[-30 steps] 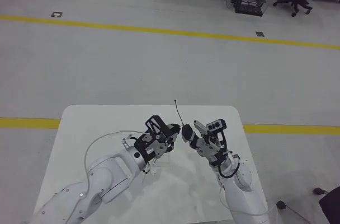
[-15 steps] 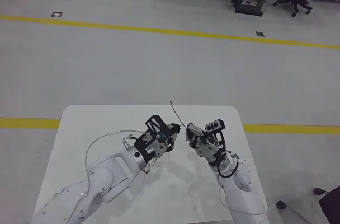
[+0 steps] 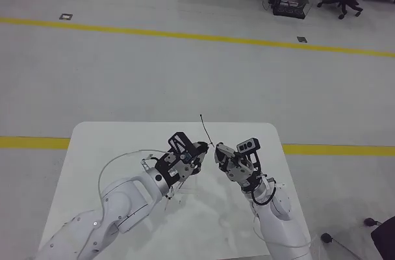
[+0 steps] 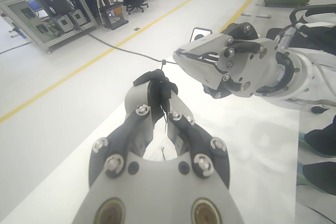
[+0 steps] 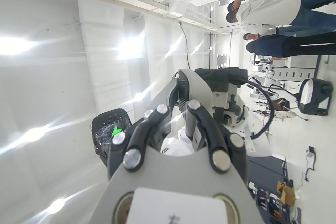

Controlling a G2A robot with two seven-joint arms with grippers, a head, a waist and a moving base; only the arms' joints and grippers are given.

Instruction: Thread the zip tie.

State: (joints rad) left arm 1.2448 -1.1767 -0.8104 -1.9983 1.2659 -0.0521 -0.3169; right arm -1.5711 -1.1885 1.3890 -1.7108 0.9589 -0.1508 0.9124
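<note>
While L jaws and R jaws pinch zip tie (image 4: pixel 162 61) over white table (image 3: pixel 87 169), yellow-lined floor (image 3: pixel 184 78) lies around.

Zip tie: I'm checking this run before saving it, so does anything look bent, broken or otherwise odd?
Nothing stands out. The thin black plastic zip tie is pinched by both the left gripper and the right gripper above the white table. Its free tail runs out past them without a kink.
</note>
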